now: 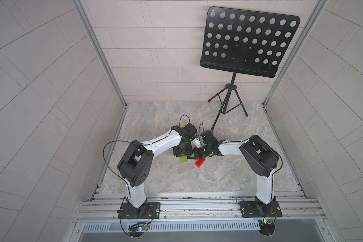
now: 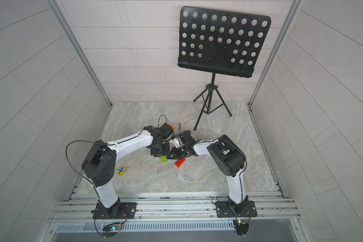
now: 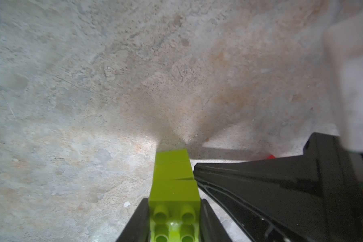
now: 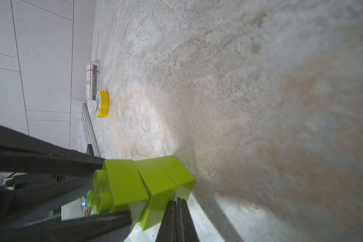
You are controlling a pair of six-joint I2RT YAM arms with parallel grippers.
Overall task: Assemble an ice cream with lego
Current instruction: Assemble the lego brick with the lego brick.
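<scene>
Left hand (image 3: pixel 173 200) is clamped on the studded top of a lime-green stack of small square plastic bricks (image 3: pixel 173 184). The studs face up and the stack points down at the marbled grey bench (image 1: pixel 176 184). Whether its foot touches the bench, I cannot tell. Right hand (image 4: pixel 177 202) points in from the side, fingers pinched together on nothing, tips against the stack's side below the left hand's grip. In both top views the stack sits just beside the long red studded brick (image 1: pixel 200 162), on the side of the left arm. That red brick lies loose on the bench, clear of both hands. A rounded orange brick (image 2: pixel 172 126) peeks out behind the left wrist, farther back from the red brick. A flat yellow piece (image 2: pixel 121 170) lies well apart from the red brick, out past the stack on the same side
</scene>
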